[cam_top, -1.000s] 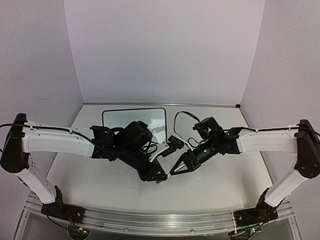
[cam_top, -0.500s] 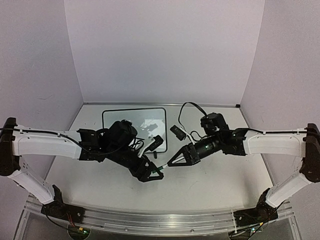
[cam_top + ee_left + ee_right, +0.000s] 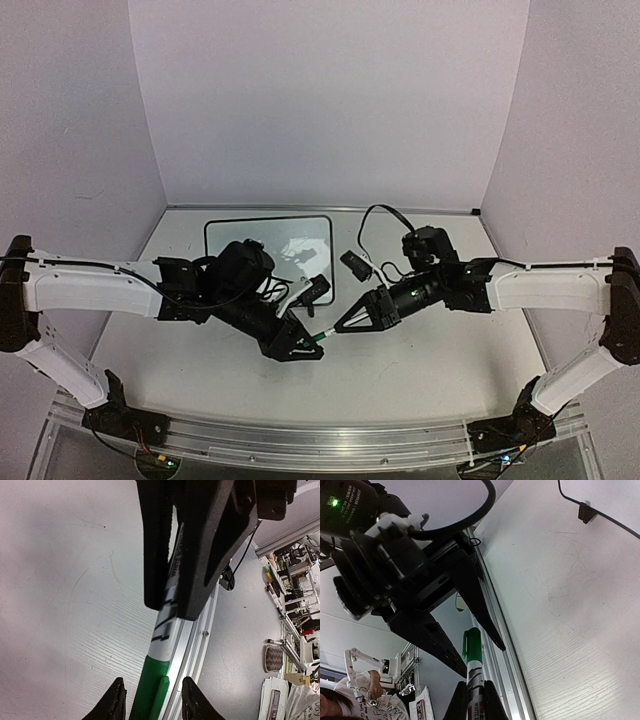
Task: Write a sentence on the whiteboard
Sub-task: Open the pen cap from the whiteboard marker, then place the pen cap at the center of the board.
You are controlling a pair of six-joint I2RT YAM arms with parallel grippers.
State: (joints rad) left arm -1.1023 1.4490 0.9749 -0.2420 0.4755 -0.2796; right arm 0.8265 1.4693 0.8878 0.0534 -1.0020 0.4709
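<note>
The table [image 3: 430,350] fills the lower half of the overhead view. The whiteboard [image 3: 300,228] sits upper centre-left, its near edge hidden under the left arm (no writing can be made out on it). Just below, mid-frame, the grippers meet tip to tip. The right gripper [image 3: 342,326] clamps the marker [image 3: 325,333] by its white barrel. The left gripper [image 3: 308,347] stands parted around the green cap [image 3: 148,685], with a gap on either side.

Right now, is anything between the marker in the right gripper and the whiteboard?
Yes. The left arm lies between them: its wrist overlaps the whiteboard at its near edge in the top view. The left gripper straddles the green cap, which covers the tip of the marker. The right gripper holds the barrel.
</note>
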